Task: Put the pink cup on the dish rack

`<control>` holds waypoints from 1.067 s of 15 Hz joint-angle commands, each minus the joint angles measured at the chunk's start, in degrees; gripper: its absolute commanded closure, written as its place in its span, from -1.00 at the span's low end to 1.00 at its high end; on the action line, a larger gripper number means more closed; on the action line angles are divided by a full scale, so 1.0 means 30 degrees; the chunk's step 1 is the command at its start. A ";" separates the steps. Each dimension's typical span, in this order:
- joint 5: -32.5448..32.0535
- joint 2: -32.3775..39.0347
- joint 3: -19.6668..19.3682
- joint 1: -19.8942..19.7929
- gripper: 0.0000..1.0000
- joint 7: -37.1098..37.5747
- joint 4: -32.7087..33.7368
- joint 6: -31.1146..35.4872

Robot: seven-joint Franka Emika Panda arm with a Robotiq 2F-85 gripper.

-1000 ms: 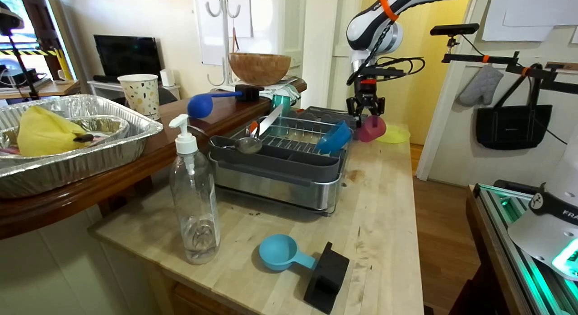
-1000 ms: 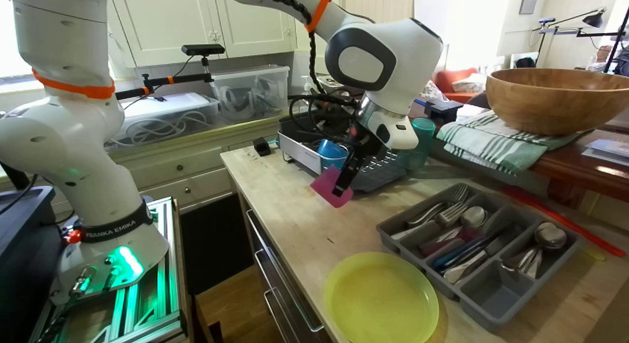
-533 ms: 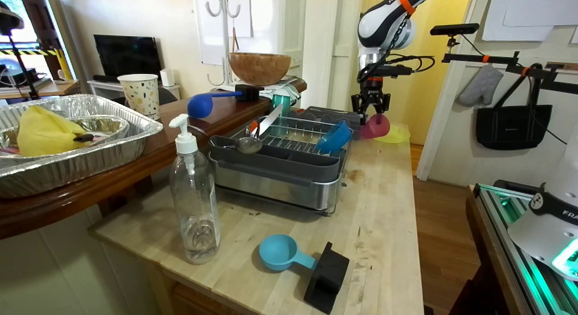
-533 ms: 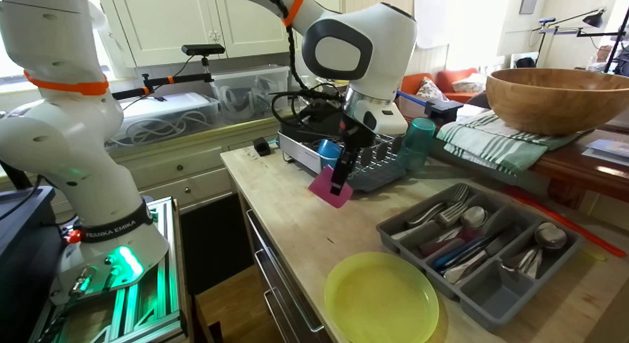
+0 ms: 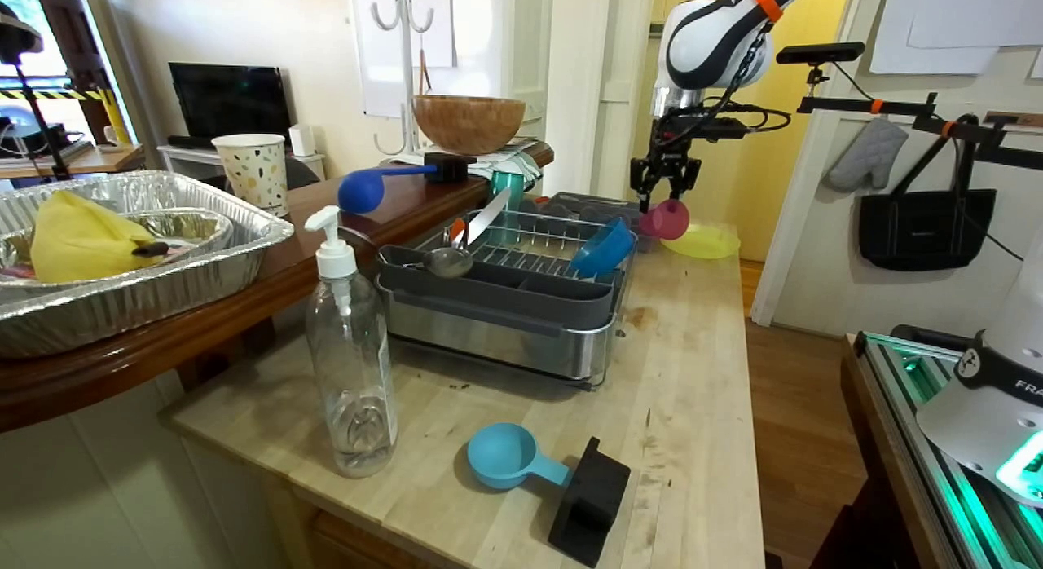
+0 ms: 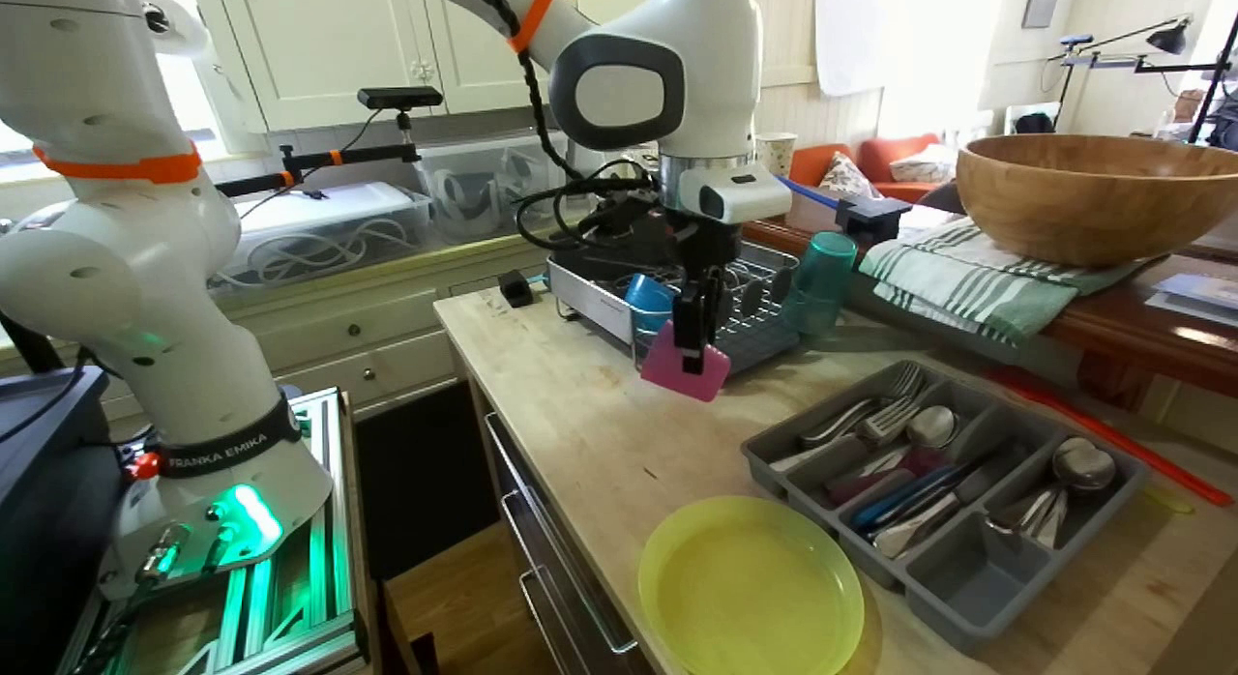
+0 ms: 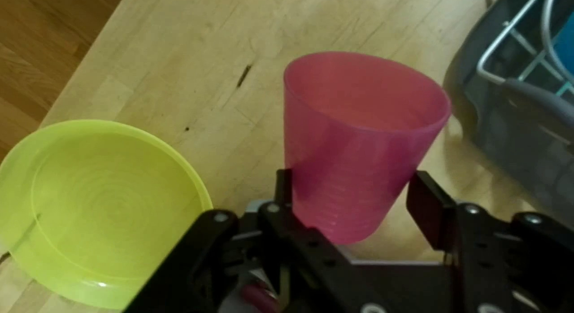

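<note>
Your gripper (image 7: 352, 187) presses both fingers (image 7: 282, 187) against opposite sides of the pink plastic tumbler (image 7: 354, 151); you hold it tipped sideways over the wooden countertop (image 6: 580, 433), near the dish rack (image 5: 489, 345); a bright blue cup (image 5: 605, 249) sits slanted in the rack; wrist view has the yellow-green plate (image 7: 107, 205) at left, rack at right, your tumbler between.

**One pink cup (image 7: 358, 169), one dish rack (image 5: 489, 342)**

One end effector (image 7: 352, 186). One blue cup (image 5: 603, 249), one teal tumbler (image 6: 820, 286), one paper cup (image 5: 254, 171). One yellow plate (image 6: 750, 588), one wooden bowl (image 6: 1093, 209), one grey cutlery tray (image 6: 977, 590), one pump bottle (image 5: 352, 373). Two foil trays (image 5: 147, 308), two storage boxes (image 6: 498, 187). One light-blue scoop (image 5: 505, 455), one oven mitt (image 5: 868, 155).
</note>
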 commanded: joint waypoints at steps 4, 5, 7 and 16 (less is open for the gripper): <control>-0.2819 -0.1308 0.0443 0.0519 0.19 0.1911 -0.2477 0.5588; -0.3333 -0.1306 0.0502 0.0585 0.19 0.2268 -0.2658 0.6272; -0.4460 -0.1284 0.0591 0.0750 0.19 0.3170 -0.3009 0.7428; -0.9834 -0.1144 0.0564 0.1266 0.19 0.7948 -0.3840 1.1754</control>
